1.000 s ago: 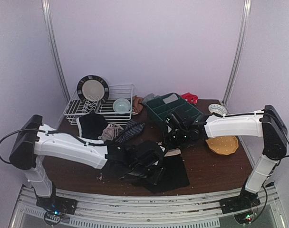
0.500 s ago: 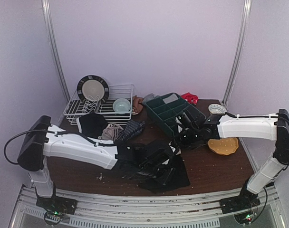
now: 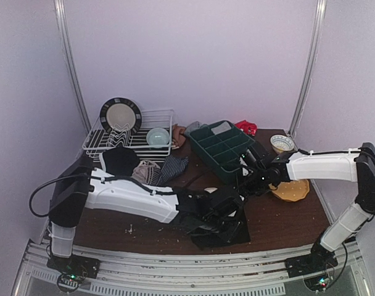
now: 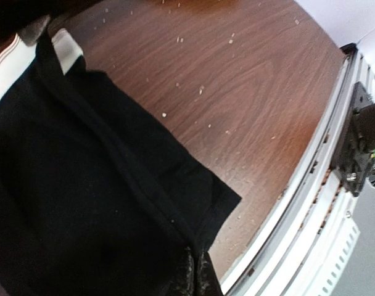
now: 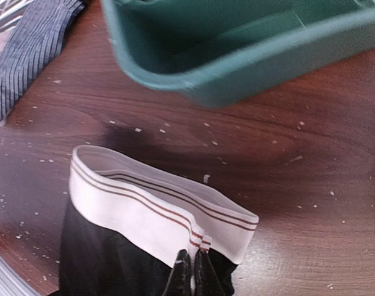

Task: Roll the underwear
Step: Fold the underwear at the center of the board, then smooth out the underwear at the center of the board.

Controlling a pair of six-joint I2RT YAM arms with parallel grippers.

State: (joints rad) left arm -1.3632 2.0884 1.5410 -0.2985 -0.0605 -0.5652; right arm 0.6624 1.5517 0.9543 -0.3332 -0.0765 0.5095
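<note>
Clamped narrow: left gripper [image 4: 192,272] on black underwear [image 4: 82,203], right gripper [image 5: 192,266] on waistband [image 5: 144,206]; both are shifting frame-right, stretching it flat before rolling.

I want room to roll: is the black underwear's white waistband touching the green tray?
Apart. The right wrist view shows bare table wood between the white waistband of the black underwear and the green tray.

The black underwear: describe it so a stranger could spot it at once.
On the brown table, look before the green tray, toward the near edge. The black underwear lies there; unlike the striped navy piece farther back, it has a white waistband with thin red lines.
</note>
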